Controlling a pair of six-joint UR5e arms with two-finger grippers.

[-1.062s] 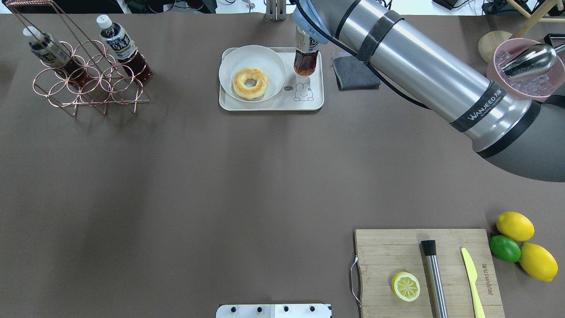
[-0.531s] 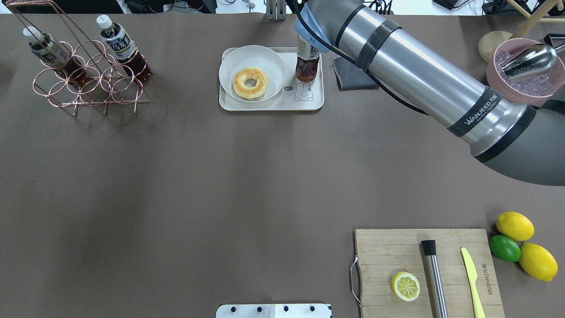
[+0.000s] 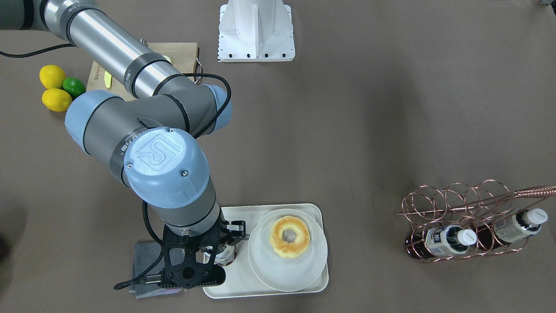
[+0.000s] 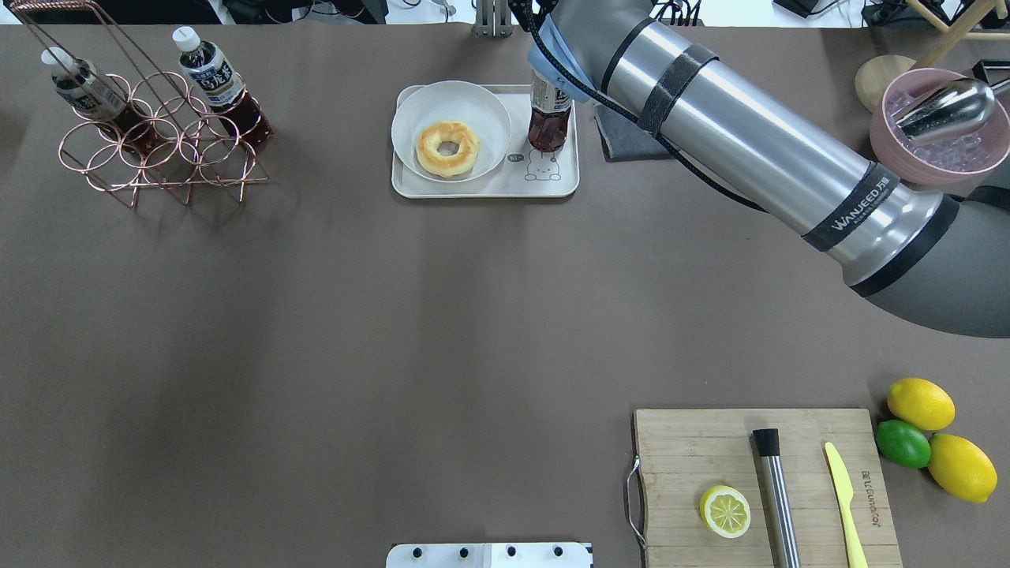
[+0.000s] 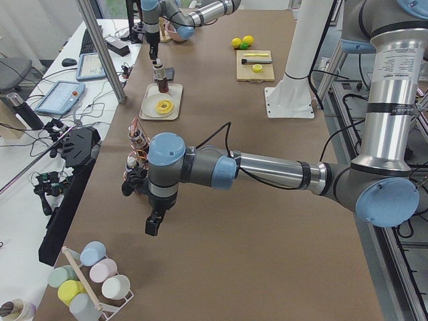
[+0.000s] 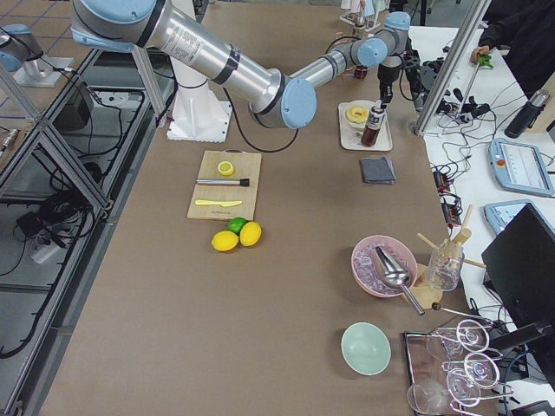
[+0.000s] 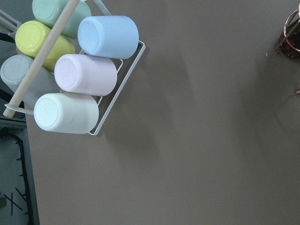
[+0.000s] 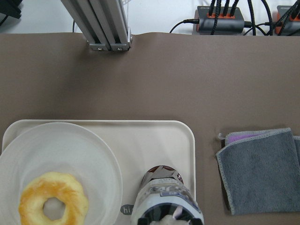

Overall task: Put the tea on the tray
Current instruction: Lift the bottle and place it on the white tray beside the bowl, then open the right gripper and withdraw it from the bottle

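You had a clear glossy plastic tea bottle (image 4: pixel 549 128), a matt plastic tray (image 4: pixel 473 188), a soft cloth (image 4: pixel 622 142), a shiny wire rack (image 4: pixel 158 154) and a wooden board (image 4: pixel 678 457).

Tea (image 4: pixel 549 130): cap and neck are hidden under the right wrist in the overhead view. The top is cut off by the bottom edge in the right wrist view, blurred there. Label characters are too small to read.

Right gripper (image 6: pixel 381 97): fingers are masked by the black camera mount in the front view. Jaw contact with the neck cannot be told.

Left gripper (image 5: pixel 153 227): small and dark in the left side view, opening unreadable.

Grey cloth (image 4: pixel 623 142), just right of the tray (image 4: pixel 481 188): far right corner is covered by the arm.

Wooden board (image 3: pixel 184 52): mostly behind the right arm in the front view.

Copper rack (image 7: pixel 291 35): clipped by the right edge of the left wrist view.
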